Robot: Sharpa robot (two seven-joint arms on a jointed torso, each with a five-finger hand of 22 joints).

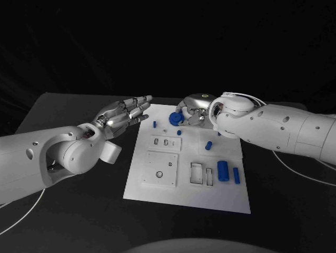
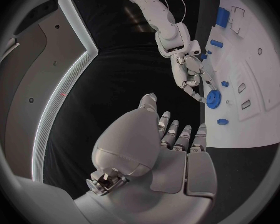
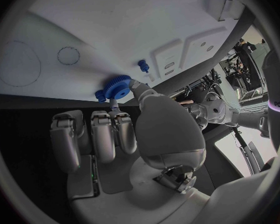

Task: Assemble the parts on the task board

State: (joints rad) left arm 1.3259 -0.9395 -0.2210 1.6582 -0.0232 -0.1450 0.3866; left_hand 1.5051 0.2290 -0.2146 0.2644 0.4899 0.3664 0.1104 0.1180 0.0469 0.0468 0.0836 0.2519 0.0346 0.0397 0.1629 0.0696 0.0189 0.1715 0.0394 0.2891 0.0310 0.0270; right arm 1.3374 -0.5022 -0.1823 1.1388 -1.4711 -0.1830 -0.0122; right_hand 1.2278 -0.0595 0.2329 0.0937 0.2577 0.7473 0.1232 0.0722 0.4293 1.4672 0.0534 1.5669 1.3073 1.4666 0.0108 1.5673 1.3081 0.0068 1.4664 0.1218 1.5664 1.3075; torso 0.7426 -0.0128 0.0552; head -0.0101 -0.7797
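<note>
The white rectangular task board lay in the middle of the black table. The right hand was at the board's far edge and pinched a small blue toothed gear between thumb and a fingertip, the gear just above or touching the board's far end; the right wrist view showed the gear at the fingertips beside a small blue peg standing on the white surface. The left hand hovered over the table beside the board's far left corner, fingers extended and apart, holding nothing; its wrist view showed the flat palm facing the board's edge.

On the board, a short blue cylinder sat near the middle towards the right edge, and two longer blue cylinders lay side by side nearer the robot on the right. A thin blue pin stood by the far left edge. Raised white panels with recesses occupied the board's left half.
</note>
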